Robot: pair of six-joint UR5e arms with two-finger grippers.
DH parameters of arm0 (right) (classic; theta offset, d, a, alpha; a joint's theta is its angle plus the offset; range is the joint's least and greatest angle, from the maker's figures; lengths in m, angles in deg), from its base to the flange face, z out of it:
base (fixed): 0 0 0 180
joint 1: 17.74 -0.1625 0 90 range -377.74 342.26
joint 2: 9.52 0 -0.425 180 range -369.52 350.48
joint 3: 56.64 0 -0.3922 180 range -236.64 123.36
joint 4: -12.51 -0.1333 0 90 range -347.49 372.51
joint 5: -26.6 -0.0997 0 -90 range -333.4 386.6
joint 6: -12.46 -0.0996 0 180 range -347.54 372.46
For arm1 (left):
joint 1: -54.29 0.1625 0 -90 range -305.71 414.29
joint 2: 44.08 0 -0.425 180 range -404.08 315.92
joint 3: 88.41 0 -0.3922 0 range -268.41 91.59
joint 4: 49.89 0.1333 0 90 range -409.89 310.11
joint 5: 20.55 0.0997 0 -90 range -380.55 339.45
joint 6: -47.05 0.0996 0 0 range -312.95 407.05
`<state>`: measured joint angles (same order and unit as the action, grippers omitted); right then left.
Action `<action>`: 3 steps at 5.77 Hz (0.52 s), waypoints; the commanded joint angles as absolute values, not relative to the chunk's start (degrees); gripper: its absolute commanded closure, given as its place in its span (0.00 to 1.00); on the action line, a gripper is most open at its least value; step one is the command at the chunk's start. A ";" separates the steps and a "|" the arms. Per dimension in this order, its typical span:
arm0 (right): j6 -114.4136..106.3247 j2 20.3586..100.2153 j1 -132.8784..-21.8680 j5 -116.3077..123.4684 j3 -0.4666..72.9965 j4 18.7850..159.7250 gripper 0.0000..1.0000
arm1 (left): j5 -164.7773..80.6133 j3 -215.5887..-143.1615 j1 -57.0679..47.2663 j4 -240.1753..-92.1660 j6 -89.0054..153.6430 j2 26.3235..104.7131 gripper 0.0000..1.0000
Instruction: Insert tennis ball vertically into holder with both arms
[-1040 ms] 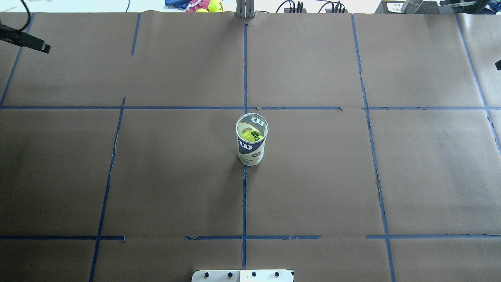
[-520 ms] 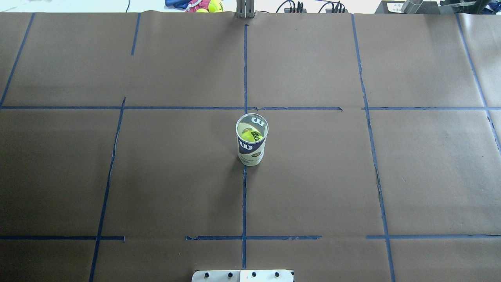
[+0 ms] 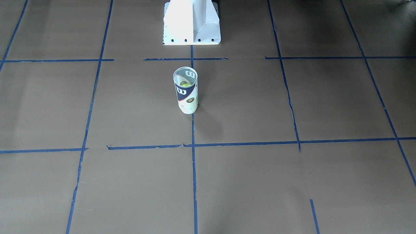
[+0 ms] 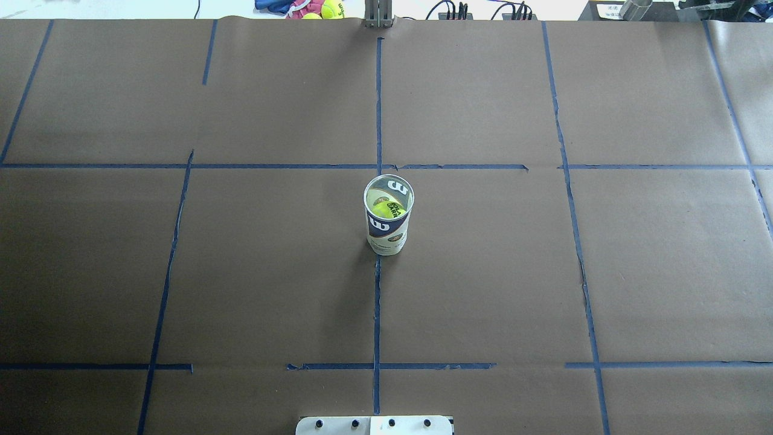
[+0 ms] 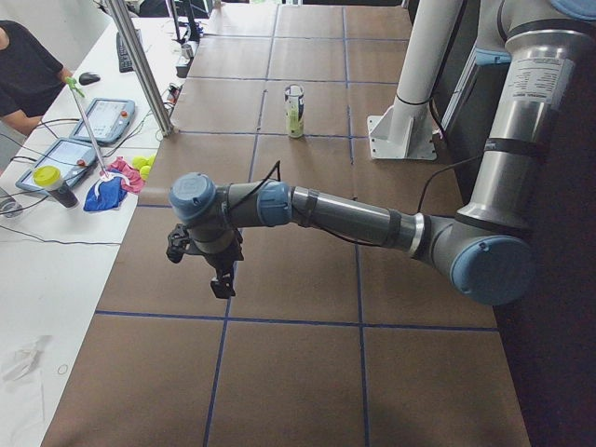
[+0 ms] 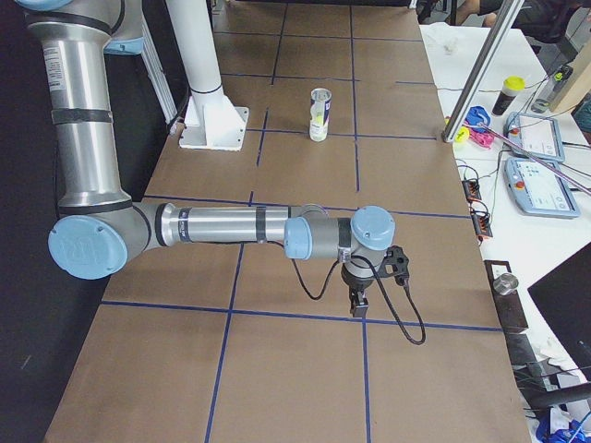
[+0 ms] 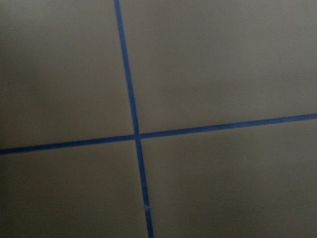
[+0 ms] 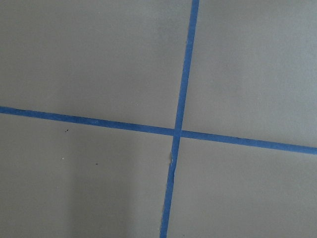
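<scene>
The holder (image 4: 388,229), a clear can with a navy-and-white label, stands upright at the table's centre, and it also shows in the front-facing view (image 3: 186,97). The tennis ball (image 4: 388,209) sits inside it, seen through the open top. The left gripper (image 5: 216,279) hangs over the table's left end, far from the can. The right gripper (image 6: 358,305) hangs over the right end, also far from it. Both show only in the side views, so I cannot tell whether they are open or shut. The wrist views show only brown paper and blue tape.
The white bolted pedestal (image 3: 191,22) stands at the robot's side of the table, in front of the can. Spare tennis balls and a cloth (image 4: 320,9) lie beyond the far edge. A metal post (image 4: 377,15) stands at the far edge centre. Tablets (image 5: 65,158) lie on a side table.
One second ago the left gripper's tip showed at the overhead view's upper left edge and a bit of the right arm at its right edge. Both have left that view. The can and ball have not moved.
</scene>
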<state>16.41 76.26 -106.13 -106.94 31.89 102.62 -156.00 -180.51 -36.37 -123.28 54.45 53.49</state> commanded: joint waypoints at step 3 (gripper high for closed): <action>15.54 77.41 -106.07 -107.34 32.65 102.24 0.00 | -159.24 -182.87 -36.76 -125.74 54.17 47.33 0.00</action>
<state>16.15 77.55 -106.10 -107.07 32.50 102.29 -158.71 -181.64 -36.81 -125.84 54.34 47.88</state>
